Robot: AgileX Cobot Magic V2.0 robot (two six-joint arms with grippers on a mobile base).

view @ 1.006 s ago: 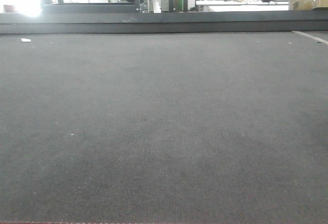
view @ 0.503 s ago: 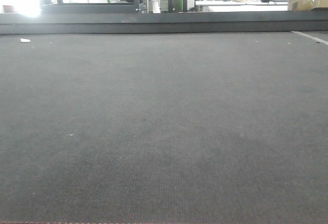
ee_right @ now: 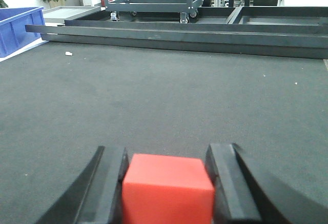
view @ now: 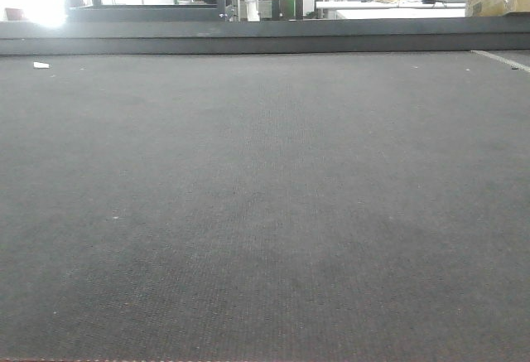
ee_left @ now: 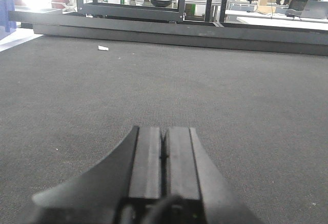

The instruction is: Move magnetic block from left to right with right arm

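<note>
Right pincer (ee_right: 166, 155) is clamped on the magnetic block (ee_right: 168, 190), a matte red-orange cube with sharp edges, above a dark grey woven mat (ee_right: 169, 96). Left pincer (ee_left: 164, 130) has its fingers pressed together. A white scrap (ee_right: 68, 54) lies near the mat's far left corner, and a blue plastic bin (ee_right: 18, 29) stands beside its left edge.

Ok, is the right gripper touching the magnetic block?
Touching. The right wrist view shows the magnetic block wedged between the fingers of the right gripper, both flush against its sides with no gap showing.
</note>
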